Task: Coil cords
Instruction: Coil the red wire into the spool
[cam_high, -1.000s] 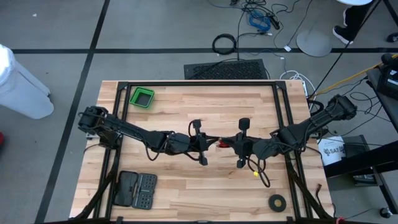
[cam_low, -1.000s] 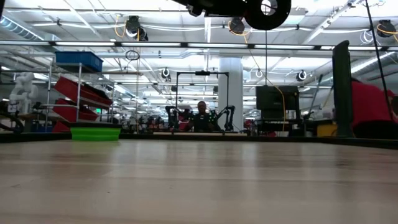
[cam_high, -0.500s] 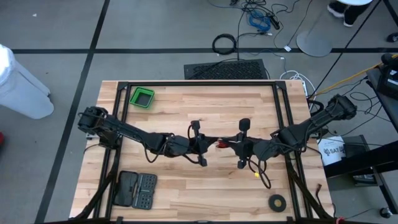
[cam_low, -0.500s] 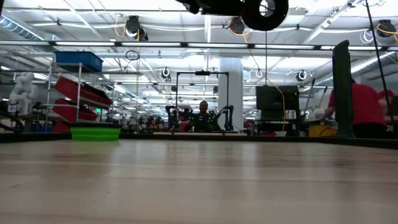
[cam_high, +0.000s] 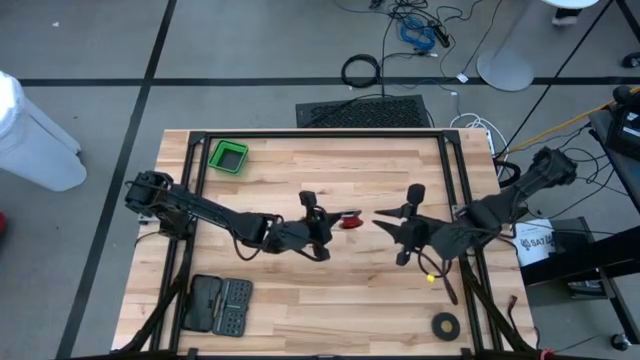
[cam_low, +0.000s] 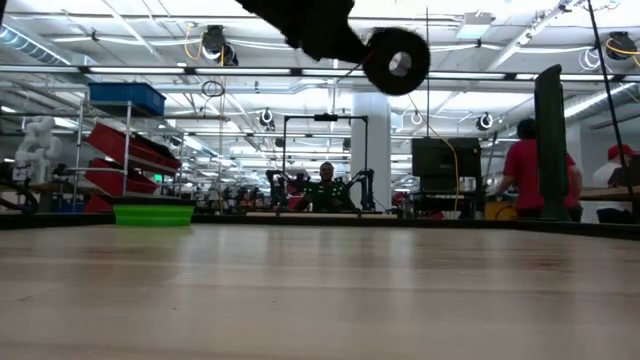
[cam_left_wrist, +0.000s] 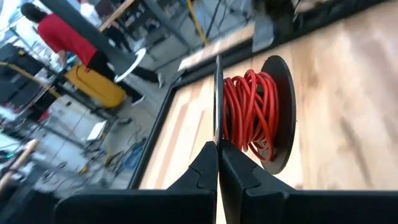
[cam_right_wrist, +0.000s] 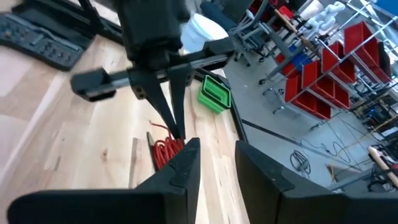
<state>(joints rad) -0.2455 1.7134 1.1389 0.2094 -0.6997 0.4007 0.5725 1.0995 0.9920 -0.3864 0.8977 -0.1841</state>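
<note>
Above the wooden table (cam_high: 300, 300), left gripper (cam_high: 322, 222) pinches the red-wound spool (cam_high: 349, 220); right gripper (cam_high: 392, 228) parted

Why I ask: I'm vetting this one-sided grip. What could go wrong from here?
1. The left pincer pinches only one thin flange of the cord spool, which hangs well above the table; it might twist or slip out and fall.
2. The red windings look loose, so a loop could spill off.
3. The open right pincer points at the spool from close by; closing in could knock it.
</note>
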